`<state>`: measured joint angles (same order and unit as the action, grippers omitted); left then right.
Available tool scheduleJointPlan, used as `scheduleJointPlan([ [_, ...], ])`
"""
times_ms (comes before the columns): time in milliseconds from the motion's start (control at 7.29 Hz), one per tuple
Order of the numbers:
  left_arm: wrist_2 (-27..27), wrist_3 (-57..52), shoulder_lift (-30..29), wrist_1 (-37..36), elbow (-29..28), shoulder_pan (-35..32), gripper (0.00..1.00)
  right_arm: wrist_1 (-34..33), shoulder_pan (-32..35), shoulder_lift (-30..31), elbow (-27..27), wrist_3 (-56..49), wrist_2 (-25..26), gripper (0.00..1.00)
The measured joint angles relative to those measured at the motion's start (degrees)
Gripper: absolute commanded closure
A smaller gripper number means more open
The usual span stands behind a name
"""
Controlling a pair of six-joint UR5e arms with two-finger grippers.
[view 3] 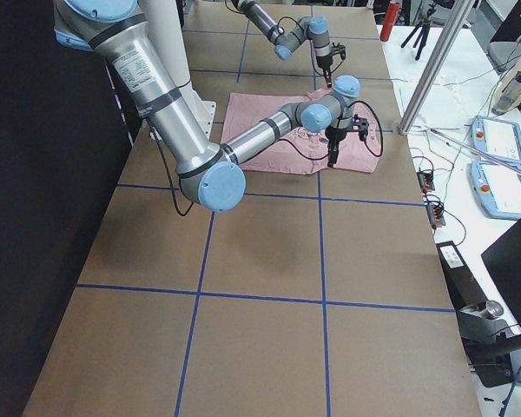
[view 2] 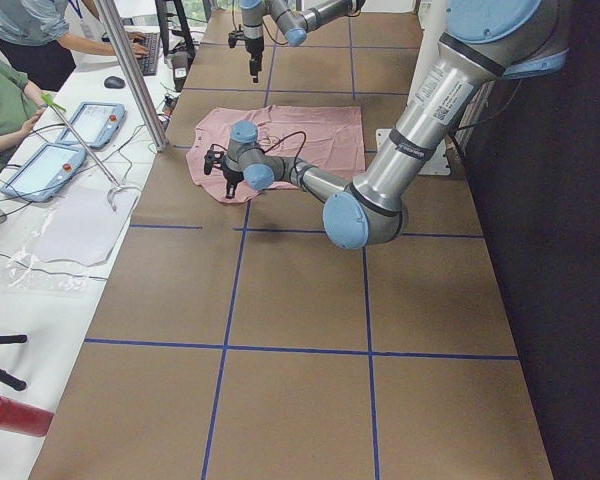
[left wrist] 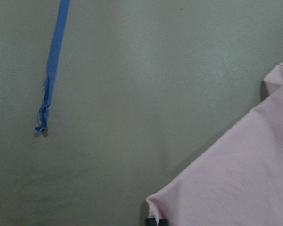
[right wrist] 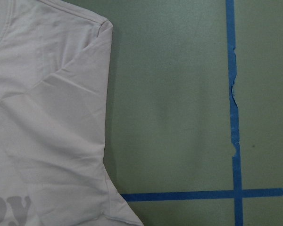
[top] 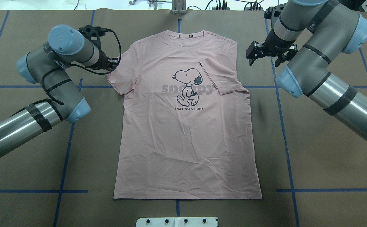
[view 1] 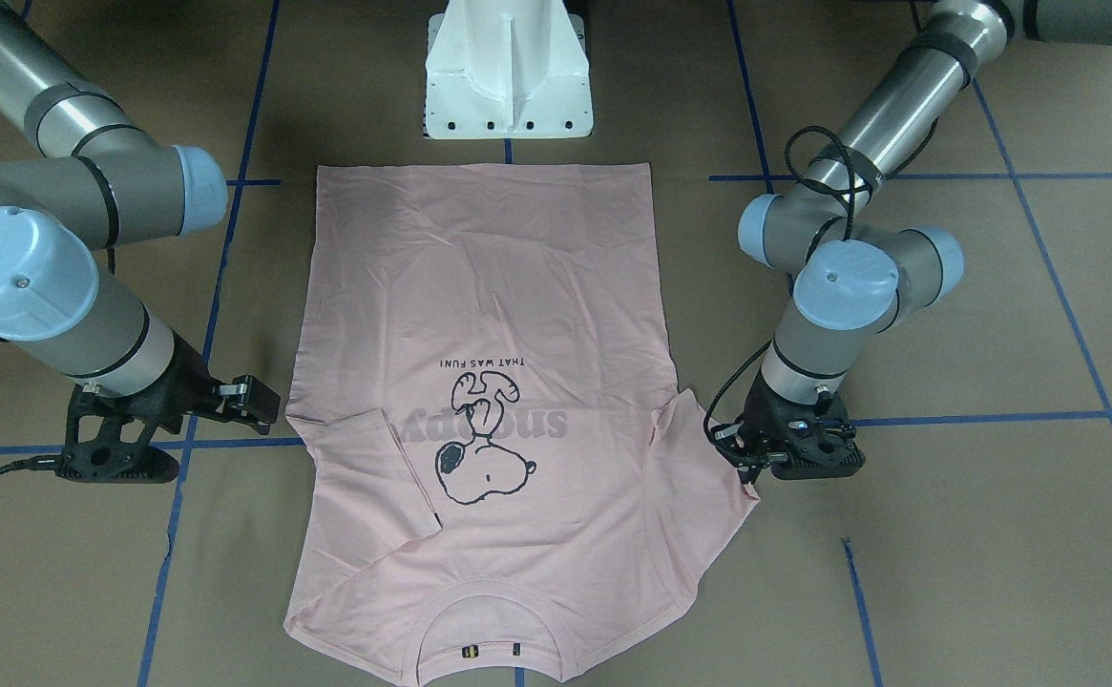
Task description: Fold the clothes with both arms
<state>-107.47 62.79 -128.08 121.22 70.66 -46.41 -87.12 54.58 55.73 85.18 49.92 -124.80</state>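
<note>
Overhead exterior view: the left arm (top: 54, 78) bends in from the left, its left gripper (top: 110, 65) low at the outer edge of the spread left sleeve (top: 120, 75). Its claw pinches the cloth. At centre, the pale pink T-shirt (top: 186, 135) lies flat and face up on the brown table (top: 312, 151), Snoopy drawing (top: 187, 85) showing, collar at the far side, hem toward the white pedestal base (top: 177, 221). Its right sleeve (top: 222, 78) lies folded inward over the chest. At right, the right gripper (top: 265, 58) hangs beside the shoulder, off the cloth, claw spread wide and holding nothing.
</note>
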Motion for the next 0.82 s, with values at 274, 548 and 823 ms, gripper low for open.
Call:
scheduleJointPlan([
  [274,-1.48,6.65,-7.24,-5.19,-0.15,0.56,1.0,0.15,0.0,0.03,0.08,0.0,-0.06,0.0],
  [548,-1.36,14.31,-15.01,-3.39,-7.46,3.61,1.0,0.25,0.17,0.26,0.2,-0.09,-0.23,0.0],
  [823,0.18,17.88,-17.77,1.37,-13.15,4.7,0.67,0.34,0.24,0.33,0.24,0.04,-1.21,0.0],
])
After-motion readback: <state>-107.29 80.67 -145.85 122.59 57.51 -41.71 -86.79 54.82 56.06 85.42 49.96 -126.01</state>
